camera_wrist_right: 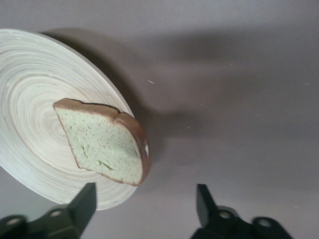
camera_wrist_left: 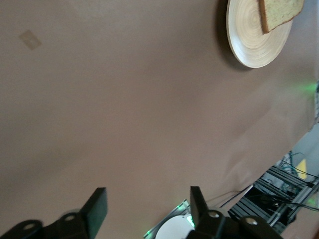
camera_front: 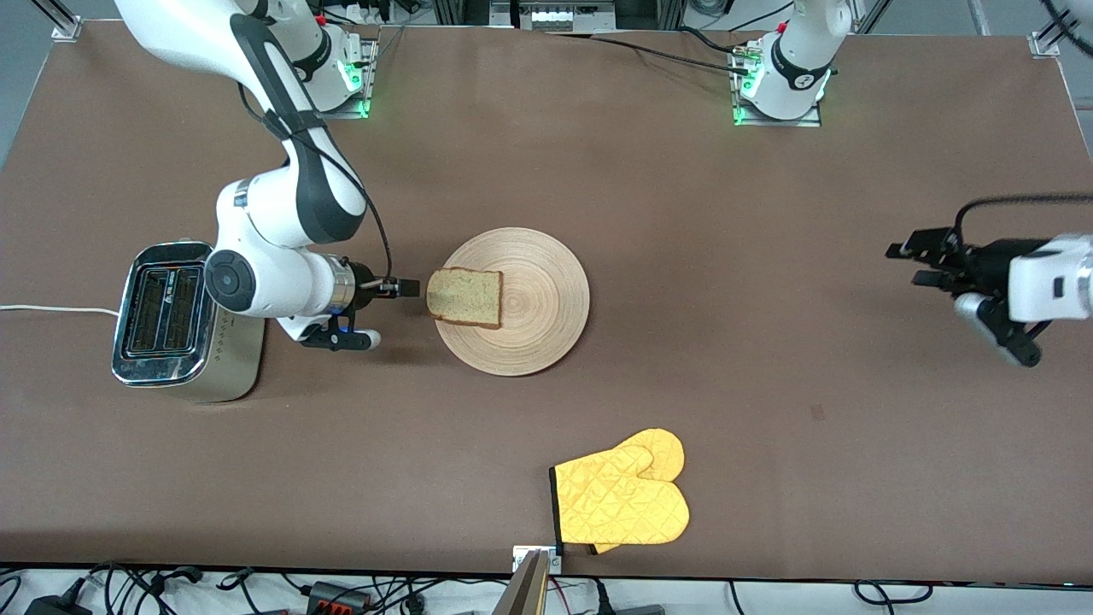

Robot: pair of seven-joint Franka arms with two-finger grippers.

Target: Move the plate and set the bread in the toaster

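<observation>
The round wooden plate (camera_front: 534, 303) lies in the middle of the table. The bread (camera_front: 464, 297) lies on it, at the rim toward the right arm's end, one edge overhanging. The silver toaster (camera_front: 171, 320) stands at the right arm's end, slots up. My right gripper (camera_front: 410, 288) is open and empty, low between toaster and plate, just short of the bread's edge. The right wrist view shows the bread (camera_wrist_right: 102, 147) on the plate (camera_wrist_right: 30, 109) ahead of the open gripper (camera_wrist_right: 144, 199). My left gripper (camera_front: 907, 263) is open and empty over the left arm's end. Its wrist view (camera_wrist_left: 148, 201) shows plate (camera_wrist_left: 249, 45) and bread (camera_wrist_left: 279, 12) far off.
A yellow oven mitt (camera_front: 623, 495) lies near the table's front edge, nearer to the front camera than the plate. The toaster's white cord (camera_front: 51, 309) runs off the table's end.
</observation>
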